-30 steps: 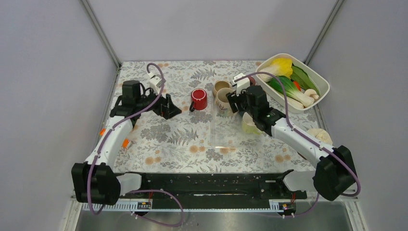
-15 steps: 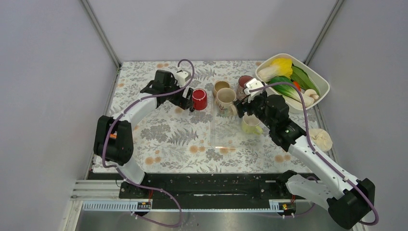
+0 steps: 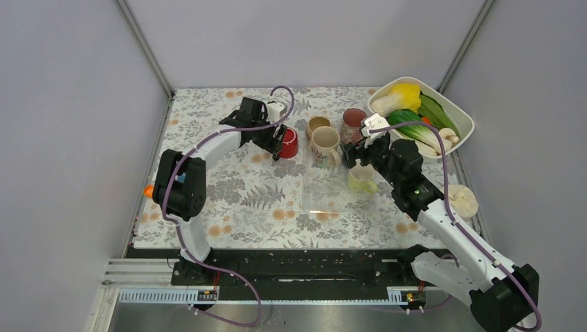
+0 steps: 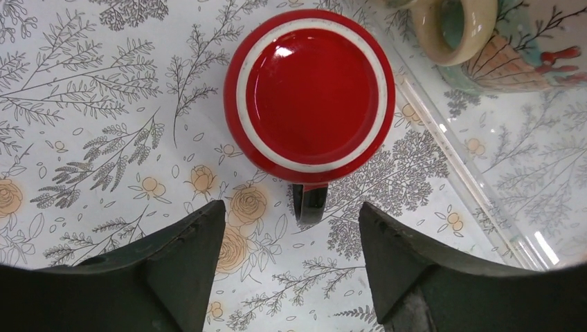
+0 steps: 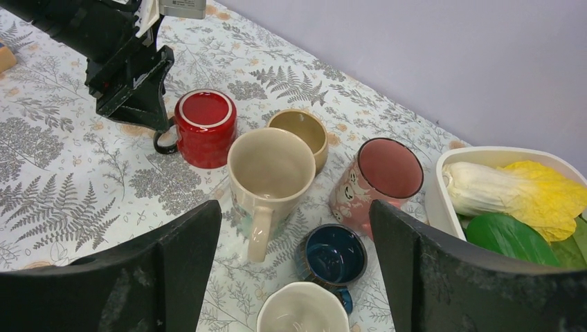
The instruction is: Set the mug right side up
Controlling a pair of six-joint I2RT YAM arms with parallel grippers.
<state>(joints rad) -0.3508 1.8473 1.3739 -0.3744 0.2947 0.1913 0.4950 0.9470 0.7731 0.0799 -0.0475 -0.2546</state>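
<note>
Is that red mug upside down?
Yes, upside down: the red mug shows its flat base with a white ring on top, no opening.

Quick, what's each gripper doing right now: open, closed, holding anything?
Left gripper: open, holding nothing, right by the upside-down red mug.
Right gripper: open, holding nothing.

The red mug (image 4: 309, 90) has a red base ringed in white and a dark handle. Under it, the tablecloth (image 3: 235, 200) is white with grey ferns and tan roses. Beside the red mug, a cream mug (image 5: 270, 166) bears a floral print; beyond that, a pink mug (image 5: 384, 169).
</note>
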